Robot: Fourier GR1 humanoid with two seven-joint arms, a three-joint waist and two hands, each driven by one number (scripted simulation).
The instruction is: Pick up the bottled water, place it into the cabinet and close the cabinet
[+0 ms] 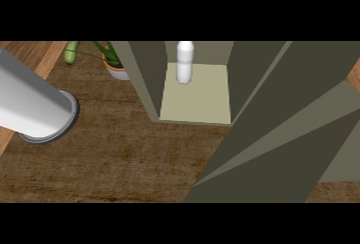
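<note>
One bottled water (184, 63) stands upright inside the cabinet (151, 81), a slim white bottle with a narrower neck and rounded cap, set on the pale shelf floor toward its far end. The cabinet is olive-grey, with its walls rising on either side of the shelf, and its door (281, 143) stands open, a broad dark panel swinging out to the right and near side of the view and covering much of the wooden table (119, 162) there. To the left of the cabinet, at the far edge, sits a potted plant (112, 59) in a white pot with long green leaves. A grey-white cylinder with a round base stands on the table at the left; no hand shows, so neither hand's state can be told. The bottle lies well apart from that cylinder, to its right and farther away, with the cabinet's left wall between them.
</note>
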